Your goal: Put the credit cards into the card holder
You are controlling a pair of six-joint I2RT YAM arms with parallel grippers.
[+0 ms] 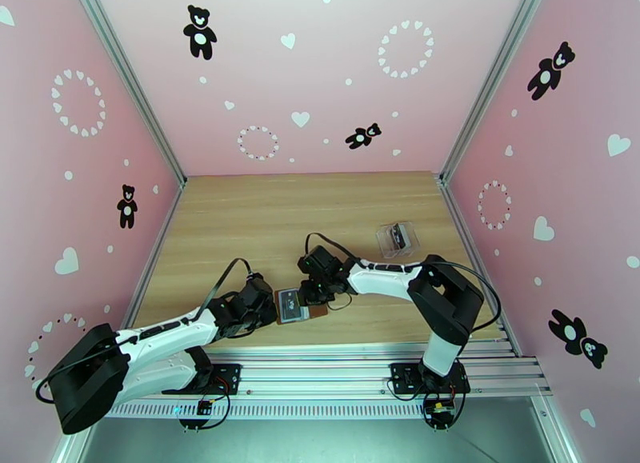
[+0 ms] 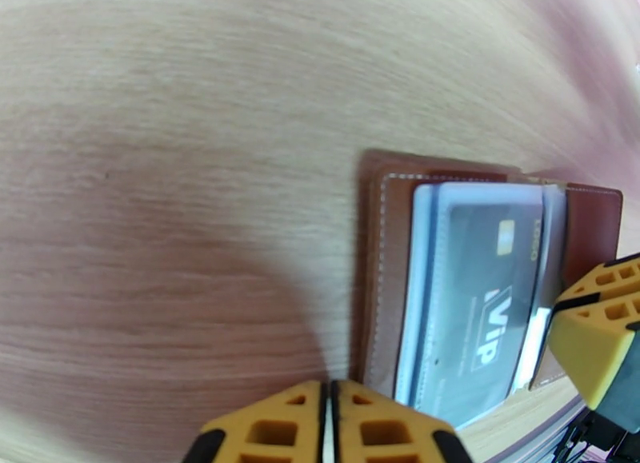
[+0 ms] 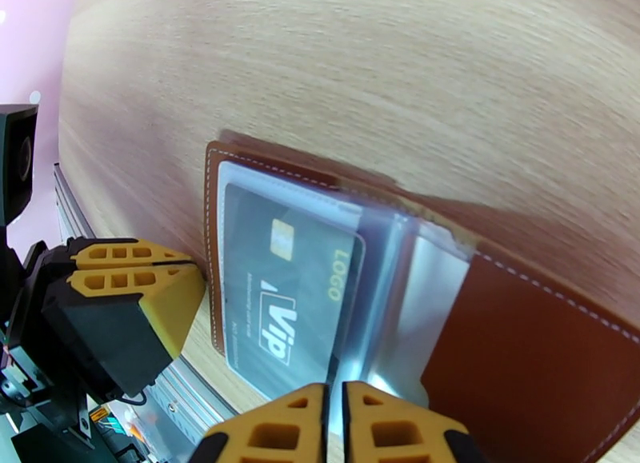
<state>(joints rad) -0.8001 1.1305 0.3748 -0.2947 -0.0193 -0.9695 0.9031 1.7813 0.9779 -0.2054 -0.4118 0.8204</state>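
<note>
The card holder (image 1: 294, 306) lies opened flat on the wooden worktop (image 1: 264, 217), at the near edge just beside the metal rail and a little left of centre. It is brown leather with pale stitching, and its greyish see-through pockets (image 3: 400, 289) are fanned loosely over the inside. One credit card (image 3: 288, 297) sits inside the topmost pocket: dark face, gold chip, "VIP" in white and "LOGO" in gold. From the left wrist the same card shows through the clear sleeve, with the stitched leather border just beside it.

The left jaws sit low over the worktop just left of the holder. Their yellow fingers (image 2: 272, 433) are pressed together with nothing between them. Bare wood lies ahead of the tips, which are close to the leather's edge without clearly touching it.

The right jaws are at the holder's right side, with the yellow fingers (image 3: 384, 433) narrowed to a thin slit right at the edge of the clear pockets — whether a pocket's rim is caught in that slit I cannot tell.

Farther back and to the right, well apart from both sets of jaws, a clear plastic box (image 1: 398, 238) stands on the worktop. Something dark lies inside it — too small to make out.
</note>
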